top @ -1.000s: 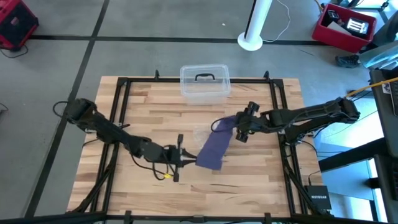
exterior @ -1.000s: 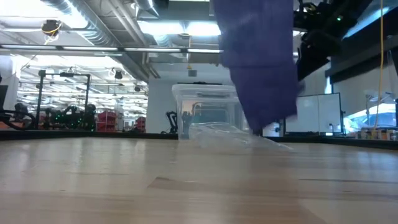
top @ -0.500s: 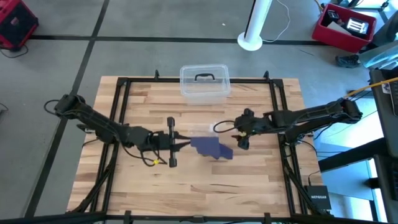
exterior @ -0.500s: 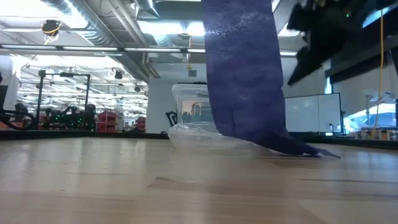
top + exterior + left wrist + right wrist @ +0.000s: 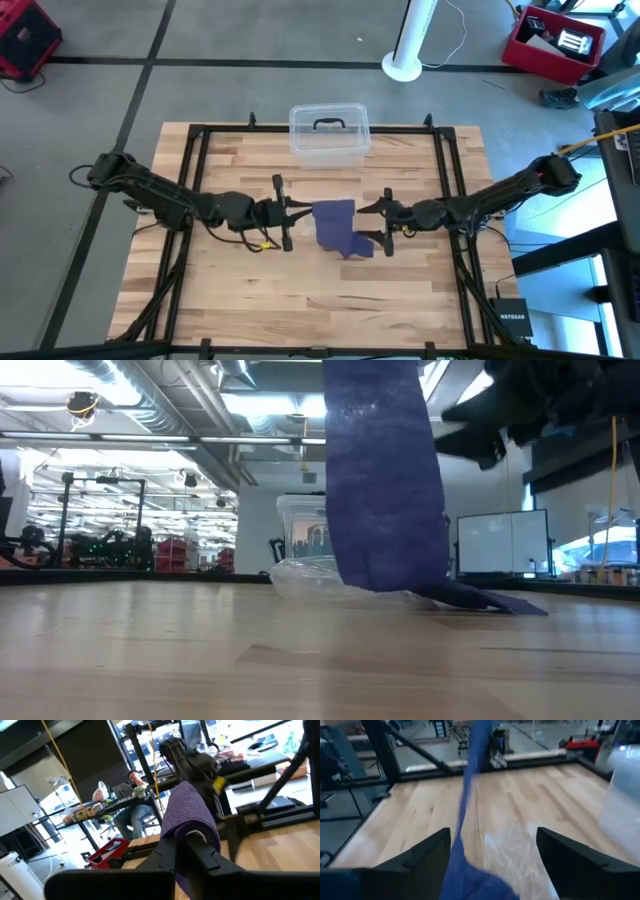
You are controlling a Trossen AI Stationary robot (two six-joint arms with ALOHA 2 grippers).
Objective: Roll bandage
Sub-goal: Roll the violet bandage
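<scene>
The bandage [image 5: 336,222] is a dark blue-purple strip. It hangs from my left gripper [image 5: 296,212], which is shut on its upper end at mid-table. In the low view the bandage [image 5: 385,480] drops straight down, and its lower end [image 5: 480,600] trails on the wood. My right gripper [image 5: 383,226] stands open and level just right of the strip. In its wrist view the bandage's lower part [image 5: 470,875] lies between its two spread fingers; whether they touch it, I cannot tell. My left gripper pinches the bandage's upper end [image 5: 192,815] between its shut fingers, and the cloth wraps over the fingertips. The fingers come level from the table's left. The strip hangs below them, its lower end [image 5: 358,246] resting on the table.
A clear plastic box with a black handle [image 5: 329,131] stands at the table's far edge. A clear crinkly plastic bag [image 5: 520,850] lies on the wood behind the strip. A black frame [image 5: 190,150] borders the tabletop. People and desks show beyond the table.
My left gripper has gone up and toward the far edge with the bandage's end, rolling its wrist. My right gripper has moved toward the near edge and tipped to level. The bandage, slanted between the two grippers before, now hangs from the left one with its lower end on the table.
</scene>
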